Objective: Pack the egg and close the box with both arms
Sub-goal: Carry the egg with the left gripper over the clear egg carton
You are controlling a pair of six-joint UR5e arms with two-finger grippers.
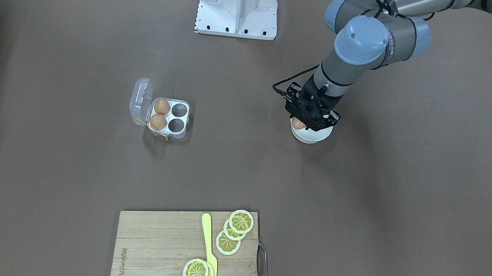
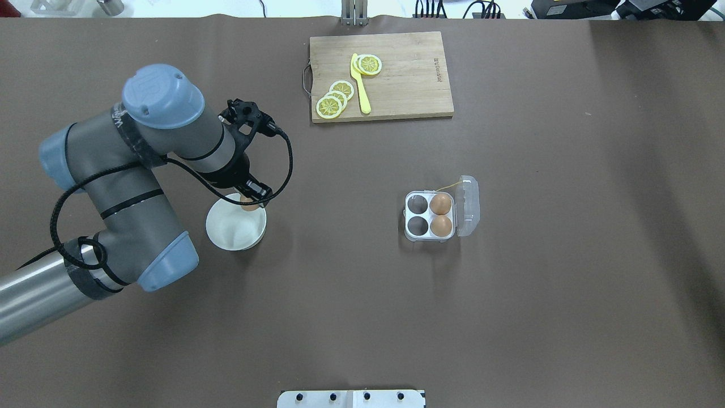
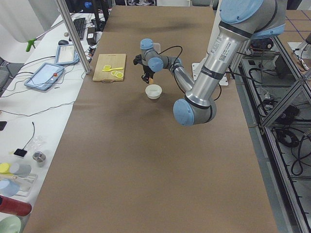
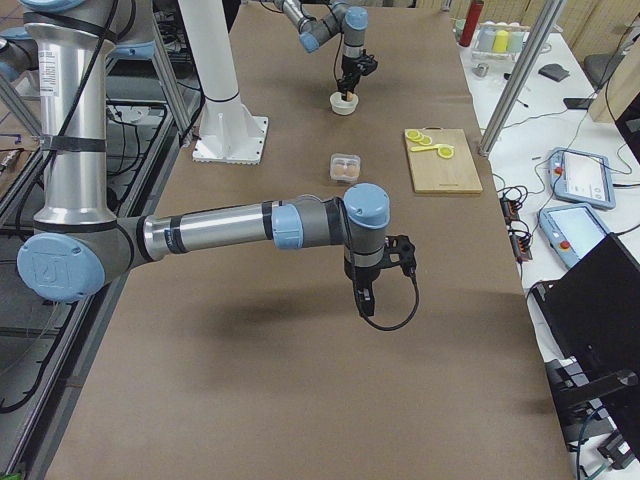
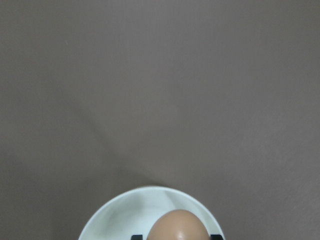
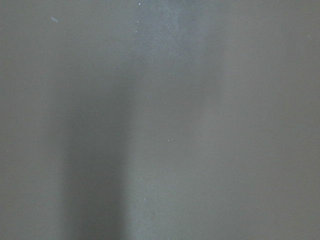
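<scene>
My left gripper [image 2: 253, 199] hangs over the far rim of a round white bowl [image 2: 232, 233] and is shut on an orange-brown egg [image 2: 248, 205]. The left wrist view shows this egg [image 5: 176, 227] between two black fingertips [image 5: 136, 237], above the bowl [image 5: 120, 215]. The clear box [image 2: 418, 215] stands open on the table, its lid [image 2: 468, 205] folded out to the side. Two eggs [image 2: 440, 214] fill the cells beside the lid; the other two cells are empty. My right gripper [image 4: 364, 300] shows only in the exterior right view, over bare table; I cannot tell its state.
A wooden cutting board [image 2: 408, 85] with lemon slices [image 2: 335, 99] and a yellow knife [image 2: 361, 85] lies at the table's far edge. A white mount plate [image 1: 238, 5] sits at the robot's side. The box is well to the right of the bowl.
</scene>
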